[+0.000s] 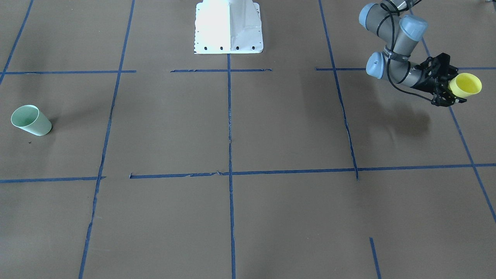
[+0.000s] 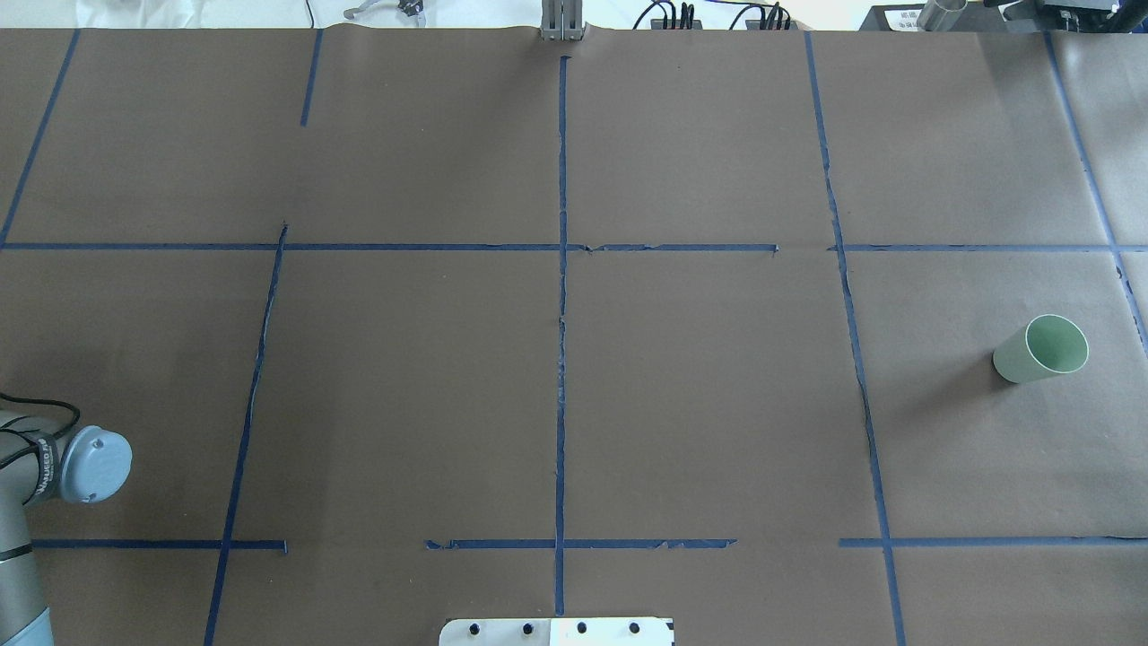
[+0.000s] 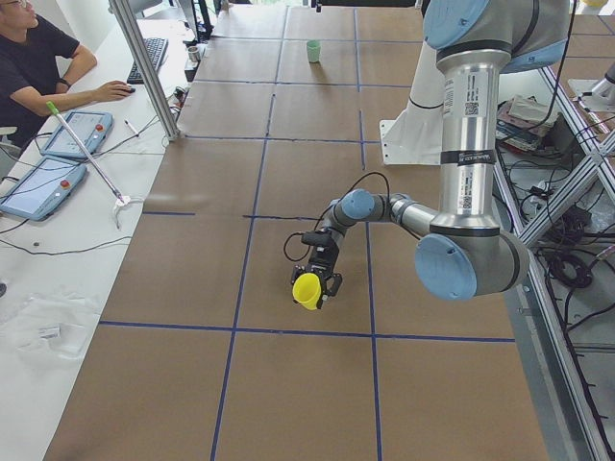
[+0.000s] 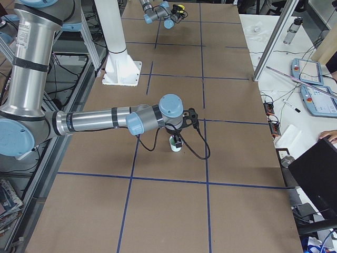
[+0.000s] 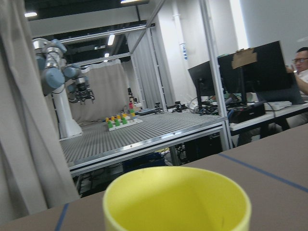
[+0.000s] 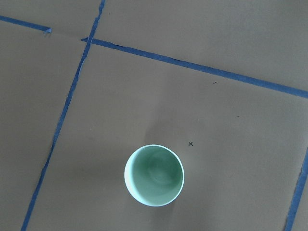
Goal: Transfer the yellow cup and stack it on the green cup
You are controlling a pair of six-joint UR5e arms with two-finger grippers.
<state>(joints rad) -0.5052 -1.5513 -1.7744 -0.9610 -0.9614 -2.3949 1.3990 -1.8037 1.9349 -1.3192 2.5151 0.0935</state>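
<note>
My left gripper [image 1: 449, 90] is shut on the base of the yellow cup [image 1: 467, 85] and holds it on its side above the table, at the table's left end. It shows in the exterior left view [image 3: 307, 290] and fills the bottom of the left wrist view [image 5: 177, 199]. The green cup [image 1: 31, 120] stands upright near the table's right end, also in the overhead view [image 2: 1040, 348]. The right wrist view looks straight down into it [image 6: 154, 175]. My right gripper [image 4: 178, 137] hangs above the green cup; it is open.
The white robot base [image 1: 228, 27] stands at the table's middle near edge. Blue tape lines [image 2: 561, 296] divide the brown table top. A side table with tablets [image 3: 58, 158] and a seated operator [image 3: 34, 58] runs along the far side.
</note>
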